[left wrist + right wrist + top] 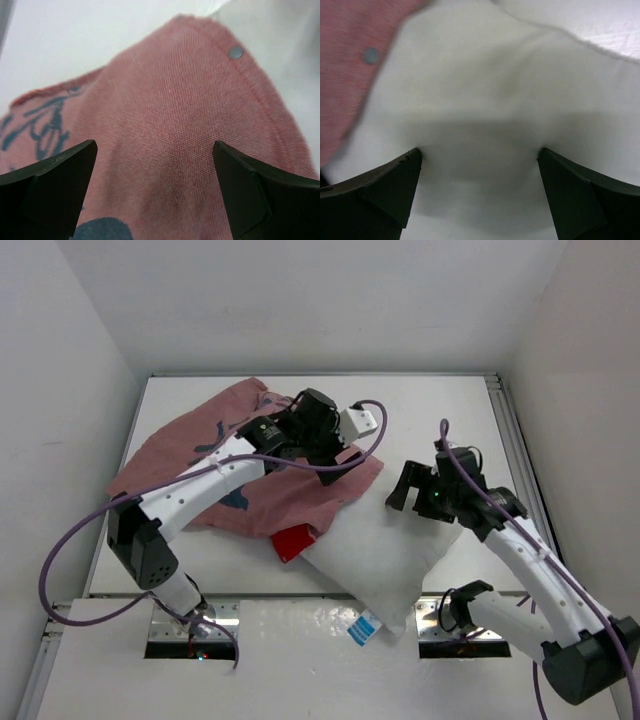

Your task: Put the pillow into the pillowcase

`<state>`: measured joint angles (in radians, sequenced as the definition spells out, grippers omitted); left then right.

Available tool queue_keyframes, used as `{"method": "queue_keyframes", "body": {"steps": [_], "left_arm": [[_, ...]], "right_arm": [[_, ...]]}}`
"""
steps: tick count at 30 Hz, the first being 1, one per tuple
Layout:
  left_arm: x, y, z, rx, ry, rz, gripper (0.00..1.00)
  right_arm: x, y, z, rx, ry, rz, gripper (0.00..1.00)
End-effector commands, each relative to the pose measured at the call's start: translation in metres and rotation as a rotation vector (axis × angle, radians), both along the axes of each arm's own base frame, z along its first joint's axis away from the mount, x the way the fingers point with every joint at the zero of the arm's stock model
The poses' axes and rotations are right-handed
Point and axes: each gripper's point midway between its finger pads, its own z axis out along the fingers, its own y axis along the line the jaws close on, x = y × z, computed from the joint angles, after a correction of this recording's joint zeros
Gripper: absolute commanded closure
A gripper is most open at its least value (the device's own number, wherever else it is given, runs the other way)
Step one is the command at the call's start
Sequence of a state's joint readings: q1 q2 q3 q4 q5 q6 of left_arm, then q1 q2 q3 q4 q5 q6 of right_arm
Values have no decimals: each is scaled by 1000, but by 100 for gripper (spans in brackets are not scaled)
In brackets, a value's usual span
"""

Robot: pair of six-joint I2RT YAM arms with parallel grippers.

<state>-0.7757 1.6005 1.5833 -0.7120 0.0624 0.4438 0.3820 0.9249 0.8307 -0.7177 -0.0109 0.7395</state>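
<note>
The pillowcase (225, 465) lies crumpled at the back left, pinkish inside showing, with a red corner (292, 541) poking out near the pillow. The plump white pillow (385, 550) lies diagonally at the front centre, and its blue-and-white tag (362, 628) hangs over the near edge. My left gripper (335, 458) hovers open just above the pillowcase's right edge. In the left wrist view pink fabric (165, 130) with a metal snap (235, 51) fills the gap of the left gripper (155, 150). My right gripper (408, 490) is open, and its tips rest on the pillow (485, 100) around nothing.
The white table (420, 410) is walled in at the back and both sides. A raised rail (510, 440) runs along its right edge. Purple cables loop off both arms. The pillow overhangs the near table edge between the two arm bases.
</note>
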Motion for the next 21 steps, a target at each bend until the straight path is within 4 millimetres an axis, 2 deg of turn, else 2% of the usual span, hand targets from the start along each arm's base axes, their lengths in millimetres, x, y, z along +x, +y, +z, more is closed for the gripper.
{"method": "queue_keyframes", "body": {"steps": [1, 2, 3, 4, 6, 7, 8, 9, 10, 11, 12, 14, 15, 17, 18, 19, 21], "left_arm": [[16, 13, -22, 28, -15, 64, 0], [18, 16, -26, 33, -15, 71, 0], [21, 18, -29, 31, -19, 73, 0], [22, 23, -40, 39, 2, 73, 1], [24, 25, -54, 48, 26, 64, 9], [26, 28, -62, 49, 52, 62, 32], [28, 29, -69, 54, 67, 59, 43], [33, 31, -83, 67, 96, 66, 71], [37, 32, -89, 73, 108, 76, 84], [46, 29, -96, 72, 117, 87, 95], [58, 31, -98, 66, 114, 107, 100], [80, 28, -95, 50, 92, 129, 100], [109, 24, -79, 22, 48, 165, 100], [138, 21, -53, -19, 11, 202, 100], [166, 13, -17, -91, -44, 218, 100], [175, 10, 1, -120, -67, 217, 100], [182, 8, 21, -136, -82, 202, 100]], "right_arm": [[-4, 15, -42, 44, 96, 41, 3], [-2, 19, -48, 57, 104, 50, 9], [5, 26, -49, 86, 86, 55, 19], [3, 31, -60, 105, 118, 66, 29], [7, 43, -64, 150, 127, 80, 49], [14, 54, -65, 182, 120, 108, 73], [16, 59, -66, 191, 121, 116, 84], [24, 66, -60, 207, 97, 123, 94], [28, 69, -59, 209, 94, 123, 100], [33, 70, -61, 215, 99, 103, 100], [45, 74, -52, 234, 60, 86, 100], [66, 74, -41, 268, 8, 13, 100], [84, 75, -26, 301, -51, -18, 100], [105, 76, -9, 337, -97, -75, 100], [122, 78, 11, 347, -157, -93, 100], [129, 82, 11, 338, -156, -104, 100], [136, 94, 16, 332, -156, -96, 100]]}}
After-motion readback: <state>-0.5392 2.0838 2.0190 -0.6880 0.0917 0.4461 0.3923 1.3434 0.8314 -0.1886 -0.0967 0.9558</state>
